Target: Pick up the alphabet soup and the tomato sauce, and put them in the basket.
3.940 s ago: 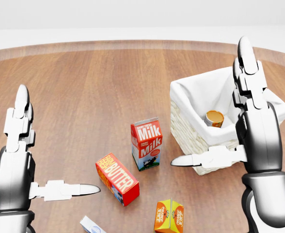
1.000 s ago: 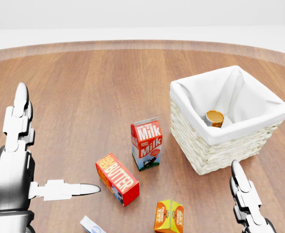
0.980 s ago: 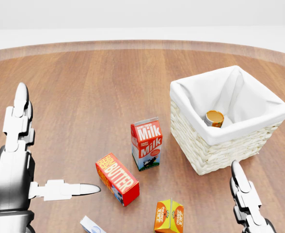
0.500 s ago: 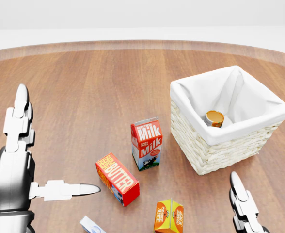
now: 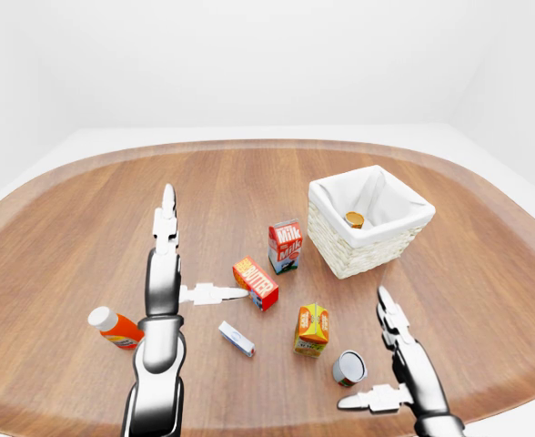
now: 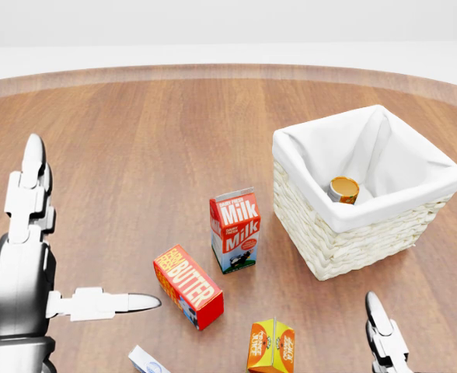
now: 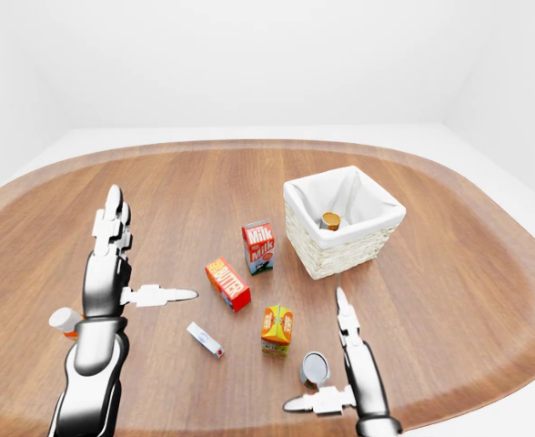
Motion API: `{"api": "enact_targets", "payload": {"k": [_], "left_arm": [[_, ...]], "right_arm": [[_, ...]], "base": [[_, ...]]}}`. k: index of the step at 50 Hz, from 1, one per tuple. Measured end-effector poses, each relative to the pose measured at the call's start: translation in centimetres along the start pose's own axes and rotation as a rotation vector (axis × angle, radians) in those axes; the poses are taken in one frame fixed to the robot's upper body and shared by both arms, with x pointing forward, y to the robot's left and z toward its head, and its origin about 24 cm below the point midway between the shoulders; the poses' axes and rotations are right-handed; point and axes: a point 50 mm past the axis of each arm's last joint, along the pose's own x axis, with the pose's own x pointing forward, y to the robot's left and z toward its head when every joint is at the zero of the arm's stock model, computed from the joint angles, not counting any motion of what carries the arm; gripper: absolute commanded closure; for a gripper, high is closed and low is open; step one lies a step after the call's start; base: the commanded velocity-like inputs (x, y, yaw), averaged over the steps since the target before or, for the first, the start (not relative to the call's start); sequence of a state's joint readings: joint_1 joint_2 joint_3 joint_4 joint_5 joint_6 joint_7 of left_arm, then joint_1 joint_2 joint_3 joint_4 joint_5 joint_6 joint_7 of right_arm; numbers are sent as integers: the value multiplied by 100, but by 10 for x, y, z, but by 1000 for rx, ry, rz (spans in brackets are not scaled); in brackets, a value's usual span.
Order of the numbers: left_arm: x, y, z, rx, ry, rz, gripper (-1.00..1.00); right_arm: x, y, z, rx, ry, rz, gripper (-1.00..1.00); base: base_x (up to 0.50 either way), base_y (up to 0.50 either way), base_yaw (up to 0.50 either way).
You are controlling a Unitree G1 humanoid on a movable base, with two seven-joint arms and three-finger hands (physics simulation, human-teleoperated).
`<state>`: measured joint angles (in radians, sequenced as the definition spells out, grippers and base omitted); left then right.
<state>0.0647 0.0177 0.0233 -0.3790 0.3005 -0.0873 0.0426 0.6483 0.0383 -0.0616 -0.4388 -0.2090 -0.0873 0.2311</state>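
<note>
Near the desk's (image 5: 85,209) lower left edge in the left-eye view lies an orange bottle (image 5: 115,329), just beside the left robot hand (image 5: 172,273), raised with fingers spread and empty. Rightward come a small white box (image 5: 237,339), the butter box (image 5: 256,283), the milk carton (image 5: 285,246) and an orange carton (image 5: 311,330). One task can (image 5: 348,368) lies near the lower edge, just beside the right robot hand (image 5: 390,364), fingers splayed, holding nothing. Another can (image 5: 355,219) sits inside the basket (image 5: 340,255).

wooden table (image 5: 85,228) | on it: basket (image 5: 369,246), milk carton (image 5: 286,246), butter box (image 5: 256,283), juice carton (image 5: 312,329), can (image 5: 349,368), bottle (image 5: 116,329)
</note>
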Motion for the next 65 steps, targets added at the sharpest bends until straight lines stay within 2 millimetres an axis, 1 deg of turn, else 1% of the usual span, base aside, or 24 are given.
{"api": "enact_targets", "payload": {"k": [19,40,65], "left_arm": [[-1,0,-1,0,4,-1,-100],[-1,0,-1,0,4,-2,-100],[-1,0,-1,0,5,-2,-100]], "right_arm": [[0,2,-15,-2,63,3,-100],[5,3,-30,-13,116,-6,-100],[8,4,-37,-30,144,-10,-100]], "base": [[0,0,0],[0,0,0],[0,0,0]]}}
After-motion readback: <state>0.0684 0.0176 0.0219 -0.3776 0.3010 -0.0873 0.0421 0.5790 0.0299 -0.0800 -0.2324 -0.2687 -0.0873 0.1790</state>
